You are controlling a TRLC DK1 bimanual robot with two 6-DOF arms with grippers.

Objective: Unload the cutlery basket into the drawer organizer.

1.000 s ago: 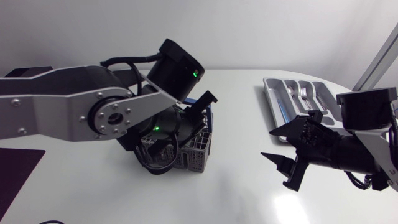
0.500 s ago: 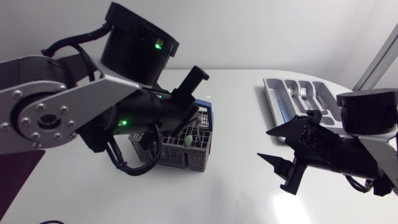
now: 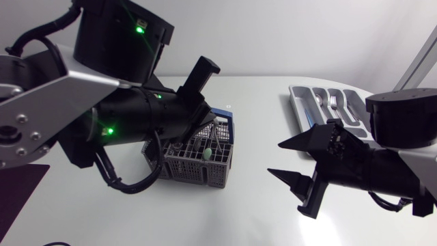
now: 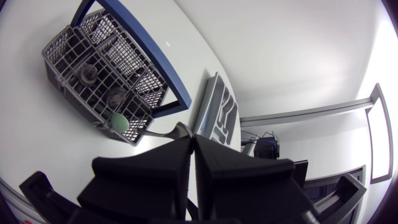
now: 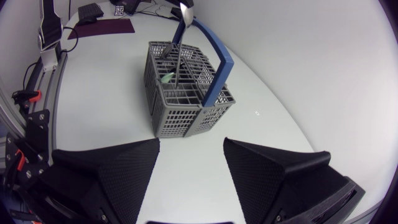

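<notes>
One table (image 3: 252,102) carried one cutlery basket (image 3: 205,171) and one drawer organizer (image 3: 299,109); one spoon (image 5: 179,43) and one green-tipped piece (image 4: 118,120) were countable, beside two tools, left tool (image 4: 189,138) and right tool (image 3: 287,160).

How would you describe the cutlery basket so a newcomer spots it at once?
Start at the white table: the cutlery basket sits near its middle, by the left gripper. It is a boxy grey mesh basket holding cutlery. Unlike the flat grey organizer tray at the table's far right, it stands tall and has a blue handle arching over it.
</notes>
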